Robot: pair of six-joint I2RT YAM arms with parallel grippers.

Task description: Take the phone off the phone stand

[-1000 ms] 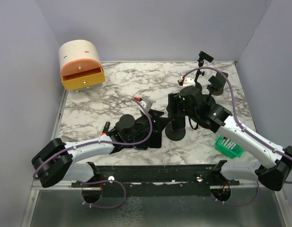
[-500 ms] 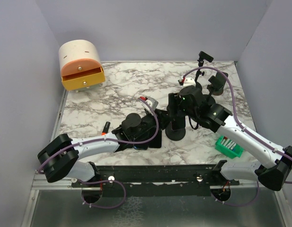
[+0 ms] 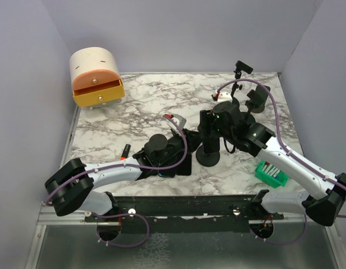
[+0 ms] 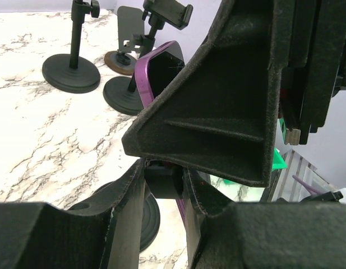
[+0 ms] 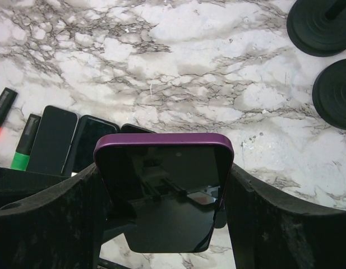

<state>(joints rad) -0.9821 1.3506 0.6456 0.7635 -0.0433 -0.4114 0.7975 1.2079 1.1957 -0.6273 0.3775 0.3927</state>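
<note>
The phone [image 5: 164, 190], dark-screened in a purple case, stands upright on the black phone stand [image 3: 208, 156]. My right gripper [image 5: 164, 188] is shut on it, one finger pressed on each long side. In the top view the right gripper [image 3: 210, 130] hides most of the phone. My left gripper [image 4: 163, 175] is shut on a black block of the stand [image 4: 160, 182] just behind the phone [image 4: 157, 63]; the stand's round base [image 4: 149, 216] shows beneath. In the top view the left gripper [image 3: 184, 140] is just left of the stand.
Three dark phones [image 5: 55, 140] [image 5: 97, 144] and orange [image 5: 1, 106] and green [image 5: 24, 143] markers lie left of the stand. Other black stands [image 3: 257, 100] [image 4: 72, 75] stand at the back right. A green box [image 3: 271, 174] is near right, a cream-and-orange drawer box [image 3: 96, 78] far left.
The left gripper has moved right, up to the stand, and closed on it. The right gripper and phone have stayed in place.
</note>
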